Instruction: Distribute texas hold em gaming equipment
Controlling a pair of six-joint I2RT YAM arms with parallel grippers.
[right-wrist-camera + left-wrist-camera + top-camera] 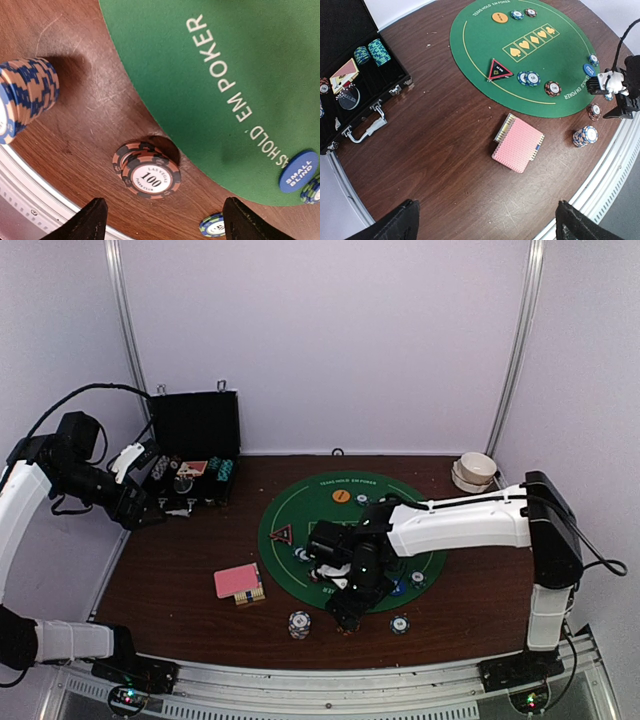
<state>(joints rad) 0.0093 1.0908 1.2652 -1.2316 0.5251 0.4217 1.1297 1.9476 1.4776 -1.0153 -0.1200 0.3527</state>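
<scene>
While right pincer (164, 201) hangs spread over the 100-chip stack (148, 175) on the worktop (85, 100), left pincer (487, 203) is spread, empty.

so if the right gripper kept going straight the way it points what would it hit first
Most likely the short stack of chips marked 100, on the table straight ahead between its open jaws, though depth is hard to judge.

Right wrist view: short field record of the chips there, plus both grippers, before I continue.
right gripper: open, empty
left gripper: open, empty
100 chips: short orange-black stack on the table, just outside the green mat
blue-orange stack: taller, on the table, farther from the mat
small blind disc: on the mat
</scene>
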